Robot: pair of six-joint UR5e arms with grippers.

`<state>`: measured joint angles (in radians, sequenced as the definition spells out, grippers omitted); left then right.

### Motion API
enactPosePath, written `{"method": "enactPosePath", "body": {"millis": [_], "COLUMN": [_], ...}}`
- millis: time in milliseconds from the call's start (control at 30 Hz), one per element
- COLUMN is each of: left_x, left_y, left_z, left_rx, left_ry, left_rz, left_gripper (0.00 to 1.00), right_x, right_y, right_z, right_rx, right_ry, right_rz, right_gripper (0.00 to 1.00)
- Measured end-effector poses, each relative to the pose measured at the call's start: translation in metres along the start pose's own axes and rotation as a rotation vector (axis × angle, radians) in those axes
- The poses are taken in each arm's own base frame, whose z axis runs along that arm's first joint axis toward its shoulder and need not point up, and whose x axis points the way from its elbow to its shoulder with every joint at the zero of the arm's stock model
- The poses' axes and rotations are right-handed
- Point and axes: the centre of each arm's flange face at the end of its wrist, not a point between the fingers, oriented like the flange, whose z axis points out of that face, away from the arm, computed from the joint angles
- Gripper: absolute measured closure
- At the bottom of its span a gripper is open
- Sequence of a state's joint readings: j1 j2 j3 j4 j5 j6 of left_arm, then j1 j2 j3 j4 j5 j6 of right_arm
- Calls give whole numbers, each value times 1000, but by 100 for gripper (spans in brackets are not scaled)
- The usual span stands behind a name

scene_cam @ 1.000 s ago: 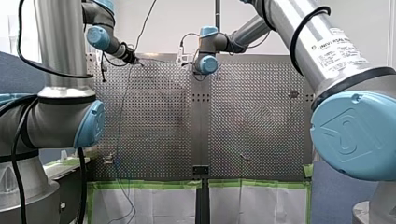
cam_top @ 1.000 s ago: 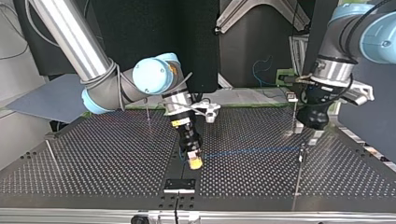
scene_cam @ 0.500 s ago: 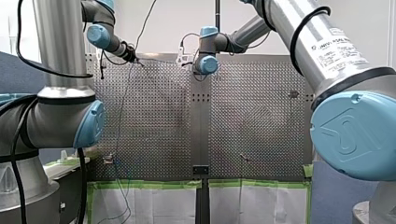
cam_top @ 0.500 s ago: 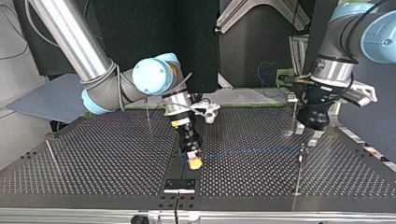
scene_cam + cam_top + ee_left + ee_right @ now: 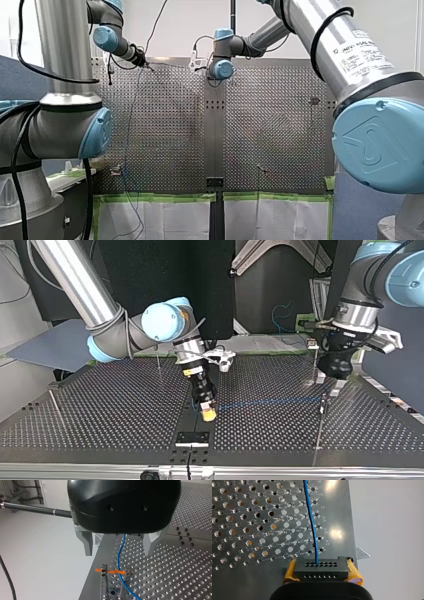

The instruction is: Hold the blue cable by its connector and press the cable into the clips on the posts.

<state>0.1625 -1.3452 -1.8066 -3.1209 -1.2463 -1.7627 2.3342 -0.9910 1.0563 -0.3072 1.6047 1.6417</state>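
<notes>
Perforated desk [image 5: 100,405]. Right end effector [image 5: 208,413], well away from orange clip [image 5: 111,571], clamps black connector [image 5: 321,568]. Left end effector [image 5: 119,552], fingers wide, straddles blue cable [image 5: 119,560] just above clip. Judgement: tension cable, centre it over clip, press straight down.

Behind my perforated table [image 5: 270,125] stands a pale, evenly lit wall [image 5: 190,25]. In the front view, green tape [image 5: 160,197] borders the white sheets [image 5: 150,220] at the table's near edge. Facing me, the top view shows dark panels [image 5: 150,270] closing off the room (a grey-blue board [image 5: 50,345] sits at that view's left). The pale floor [image 5: 37,555] shows beside the table in the left wrist view.
</notes>
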Motion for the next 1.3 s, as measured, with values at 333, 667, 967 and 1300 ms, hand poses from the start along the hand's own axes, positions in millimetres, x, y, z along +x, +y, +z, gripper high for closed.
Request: {"method": "enactPosePath", "body": {"millis": [333,667,967,1300], "left_x": [1,7,-1,1], "left_y": [-3,-22,-31,-27], "left_z": [0,-3,15,46], "left_rx": [2,71,79,9], "left_ry": [1,40,46,51], "left_rz": [-3,61,136,182], "left_gripper": [0,0,0,0], "right_x": [-1,-2,-2,-2], "right_y": [0,2,1,1], "right_z": [0,-1,-1,-1], "right_rx": [0,-15,-18,-17], "right_ry": [-4,-8,-9,-9], "right_rz": [0,-3,-3,0], "right_gripper": [100,100,100,100]}}
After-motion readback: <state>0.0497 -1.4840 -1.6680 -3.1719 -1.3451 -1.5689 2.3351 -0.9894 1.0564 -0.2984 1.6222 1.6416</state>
